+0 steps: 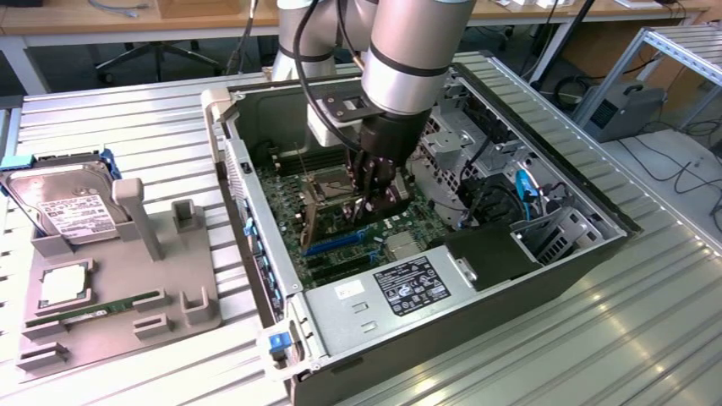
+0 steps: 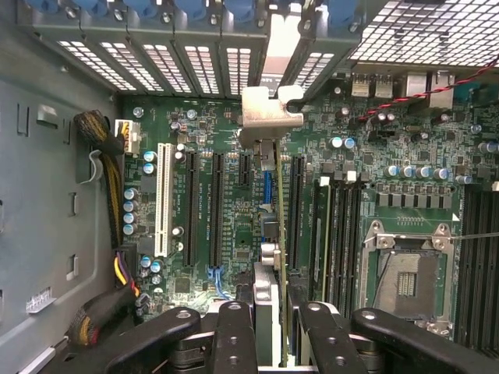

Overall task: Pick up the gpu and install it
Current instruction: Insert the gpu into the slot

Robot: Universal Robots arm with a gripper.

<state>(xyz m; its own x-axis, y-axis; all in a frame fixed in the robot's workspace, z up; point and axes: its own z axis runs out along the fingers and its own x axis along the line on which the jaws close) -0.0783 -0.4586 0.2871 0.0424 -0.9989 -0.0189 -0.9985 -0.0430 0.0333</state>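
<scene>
Black hand (image 2: 269,327) pinching thin gpu (image 2: 272,195) edge-on, silver bracket, green motherboard (image 2: 234,234)

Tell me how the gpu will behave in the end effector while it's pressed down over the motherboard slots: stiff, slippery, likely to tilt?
The gpu looks like a thin, rigid board held on edge, so it probably won't flex much. Gripped along its upper edge by the end effector, it could pivot if one end catches. Its metal bracket sits at the rear slot openings and may snag there.

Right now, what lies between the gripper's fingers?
The gpu, seen edge-on in the wrist view, stands between the gripper fingers, its silver bracket toward the case's rear slots.
</scene>
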